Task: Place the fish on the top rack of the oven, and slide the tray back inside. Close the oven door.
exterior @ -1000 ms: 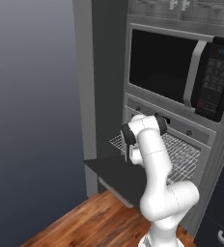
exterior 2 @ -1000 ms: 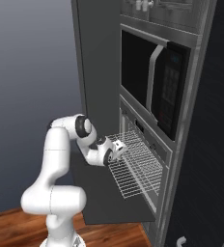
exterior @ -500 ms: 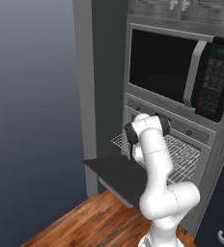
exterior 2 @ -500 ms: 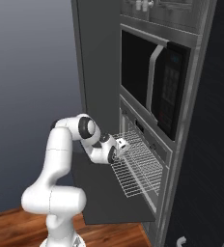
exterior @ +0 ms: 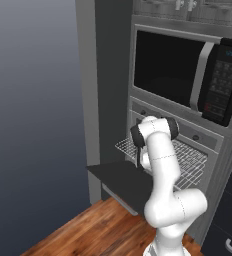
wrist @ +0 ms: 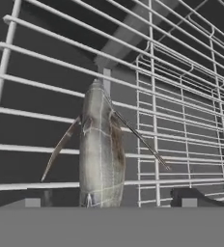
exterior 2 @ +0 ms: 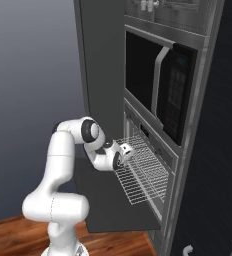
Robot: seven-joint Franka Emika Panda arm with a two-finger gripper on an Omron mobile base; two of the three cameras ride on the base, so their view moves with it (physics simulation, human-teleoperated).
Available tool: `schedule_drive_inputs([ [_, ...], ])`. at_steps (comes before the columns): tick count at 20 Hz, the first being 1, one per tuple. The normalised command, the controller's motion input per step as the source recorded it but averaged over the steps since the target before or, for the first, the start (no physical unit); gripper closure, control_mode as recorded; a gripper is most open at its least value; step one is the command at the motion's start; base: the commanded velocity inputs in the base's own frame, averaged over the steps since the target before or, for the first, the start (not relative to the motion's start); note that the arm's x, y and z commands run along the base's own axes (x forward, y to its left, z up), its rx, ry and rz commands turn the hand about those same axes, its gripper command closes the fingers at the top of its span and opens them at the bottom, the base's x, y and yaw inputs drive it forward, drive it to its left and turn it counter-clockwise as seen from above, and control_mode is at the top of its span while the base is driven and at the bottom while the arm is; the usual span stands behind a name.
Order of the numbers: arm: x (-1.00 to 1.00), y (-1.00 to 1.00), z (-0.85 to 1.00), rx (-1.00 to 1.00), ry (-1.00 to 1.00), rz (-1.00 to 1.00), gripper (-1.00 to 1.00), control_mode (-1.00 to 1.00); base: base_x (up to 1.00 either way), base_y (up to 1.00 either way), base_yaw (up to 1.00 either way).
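**Fish released on the pulled-out rack; sliding it in comes next**

Gripper (wrist: 111, 198) fingers stand spread wide in the hand view, one dark tip low on each side of the fish (wrist: 102, 154), with a clear gap between each tip and the silver body. I judge the fish let go and lying on the bars of the top rack (wrist: 181, 96), its length running away from the hand and its thin fins splayed across the wires.

From the right base view the gripper (exterior 2: 124, 152) sits over the near edge of the rack (exterior 2: 145, 172), which is drawn out of the oven (exterior 2: 163, 165) above the lowered oven door (exterior 2: 118, 210). The left base view has the same wire grid (exterior: 190, 160) sticking out under the black microwave (exterior: 188, 75), with the door (exterior: 120, 180) hanging open and level in front of the arm.

So the placing step looks finished. What remains is pushing the tray back into the cavity and shutting the door. The next move likely calls for lifting the hand clear of the fish without nudging it, then bearing on the rack's front bar and pushing straight inward. The door can only swing up once the rack is fully home and the arm is out from over it.
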Motion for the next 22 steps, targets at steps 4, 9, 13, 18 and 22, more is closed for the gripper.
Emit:
schedule_drive_inputs([
  [4, -0.32, 0.19, 0.35, 0.00, 0.00, 0.00, -1.00, -1.00, 0.00, 0.00, 0.00],
  [9, -0.25, 0.20, 0.55, 0.00, 0.00, 0.00, -1.00, -1.00, 0.00, 0.00, 0.00],
  [13, -0.37, 0.27, 0.38, 0.00, 0.00, 0.00, -1.00, -1.00, 0.00, 0.00, 0.00],
  [18, -0.51, 0.49, 0.04, 0.00, 0.00, 0.00, -1.00, -1.00, 0.00, 0.00, 0.00],
  [22, -0.34, 0.51, 0.08, 0.02, 0.01, -0.01, -1.00, -1.00, 0.00, 0.00, 0.00],
])
